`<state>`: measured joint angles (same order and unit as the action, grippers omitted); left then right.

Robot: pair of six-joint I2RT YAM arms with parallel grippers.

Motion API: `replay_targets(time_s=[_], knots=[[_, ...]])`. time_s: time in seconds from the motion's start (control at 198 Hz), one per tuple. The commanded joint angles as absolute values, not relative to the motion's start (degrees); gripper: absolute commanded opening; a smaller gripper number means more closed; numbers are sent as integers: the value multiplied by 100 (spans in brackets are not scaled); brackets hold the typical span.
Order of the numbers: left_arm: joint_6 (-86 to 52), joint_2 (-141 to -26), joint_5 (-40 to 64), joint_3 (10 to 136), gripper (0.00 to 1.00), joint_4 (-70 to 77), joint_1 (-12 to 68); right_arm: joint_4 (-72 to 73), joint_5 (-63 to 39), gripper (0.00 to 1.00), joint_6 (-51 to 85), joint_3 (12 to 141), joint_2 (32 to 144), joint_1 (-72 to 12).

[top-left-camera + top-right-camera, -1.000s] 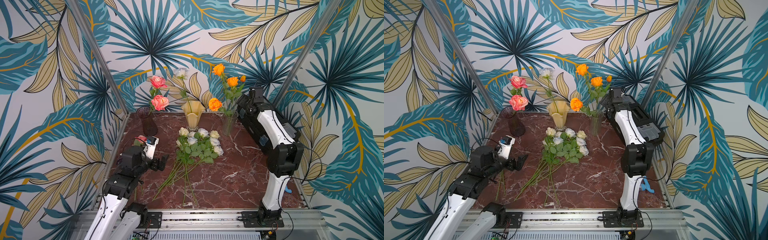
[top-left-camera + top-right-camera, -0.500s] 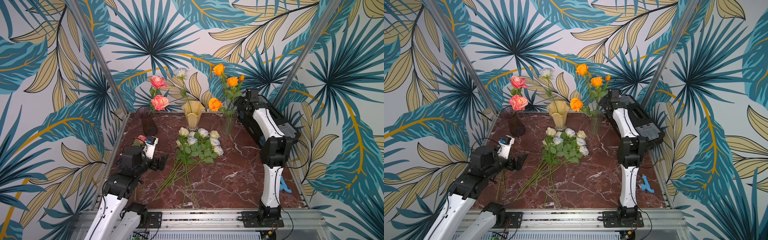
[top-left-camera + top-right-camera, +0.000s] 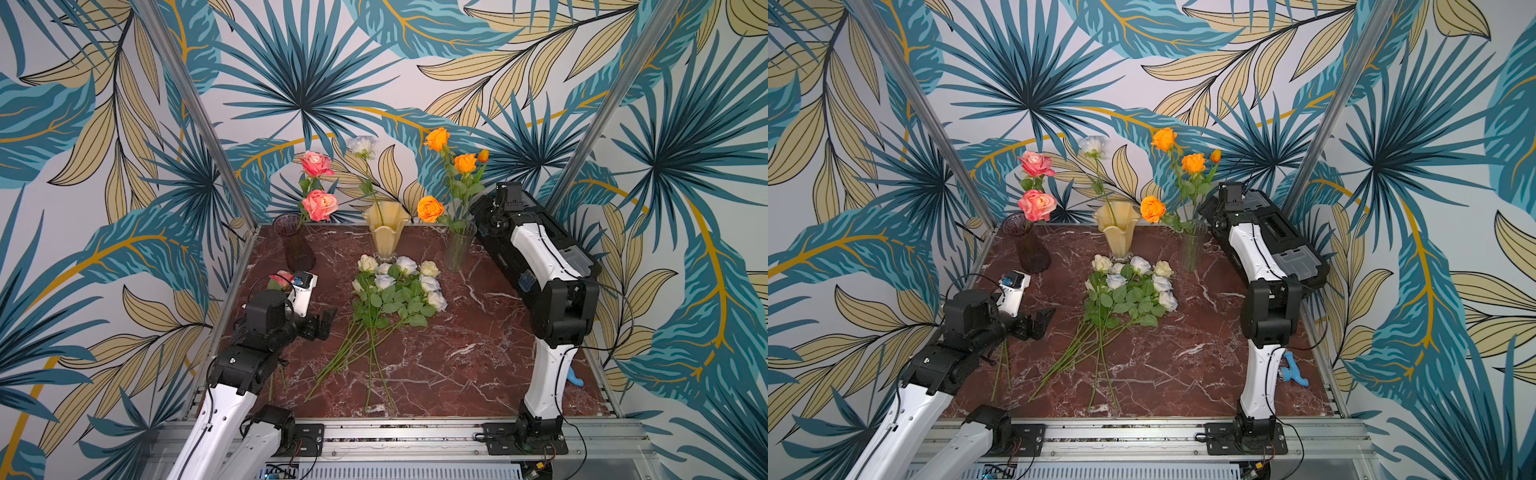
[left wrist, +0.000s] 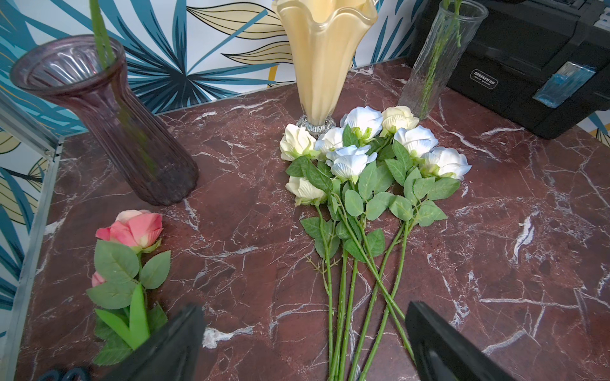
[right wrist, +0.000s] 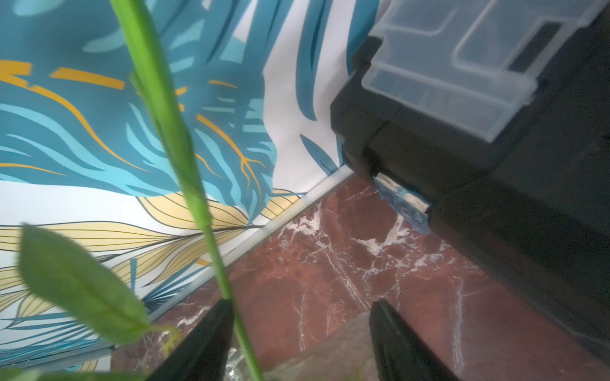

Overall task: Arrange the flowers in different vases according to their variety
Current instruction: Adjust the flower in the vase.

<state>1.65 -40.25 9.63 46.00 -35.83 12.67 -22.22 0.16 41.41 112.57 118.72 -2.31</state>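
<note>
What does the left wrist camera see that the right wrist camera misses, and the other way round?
Only the left wrist view: the purple vase, the cream vase, the white roses lying on the table, a pink rose lying near the purple vase, and the open left gripper. Only the right wrist view: a green stem and leaf, very close, beside a finger of the open right gripper. Both: the red marble table, the black toolbox and the leaf-patterned wall.

Loose white roses [image 3: 399, 282] lie before the cream vase [image 3: 385, 237], flanked by a purple vase [image 3: 297, 249] holding 2 pink roses [image 3: 319, 205] and a clear vase [image 3: 457, 249] holding orange roses [image 3: 430, 208].
</note>
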Motion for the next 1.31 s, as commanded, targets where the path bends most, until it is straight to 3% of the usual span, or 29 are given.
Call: replay_targets(time_s=[0.0, 0.631, 0.778, 0.935, 1.015, 1.303], knots=[[193, -4017, 922, 4864, 100, -3613, 1283, -1926, -123, 69, 4233, 11129, 11634, -240], [240, -3973, 830, 4975, 100, -3796, 1283, -2073, -1071, 61, 4281, 12525, 13143, -167], [264, -3981, 817, 4979, 100, -3815, 1283, -1697, -1143, 48, 4338, 12312, 13106, -159], [278, -4012, 826, 4975, 100, -3772, 1278, -815, -944, 18, 4213, 11567, 12634, -181], [274, -4049, 860, 4957, 100, -3731, 1283, -568, -764, 10, 3948, 11184, 12288, -226], [307, -4201, 981, 4903, 100, -3481, 1283, -305, 499, 0, 2490, 10172, 11142, -683]])
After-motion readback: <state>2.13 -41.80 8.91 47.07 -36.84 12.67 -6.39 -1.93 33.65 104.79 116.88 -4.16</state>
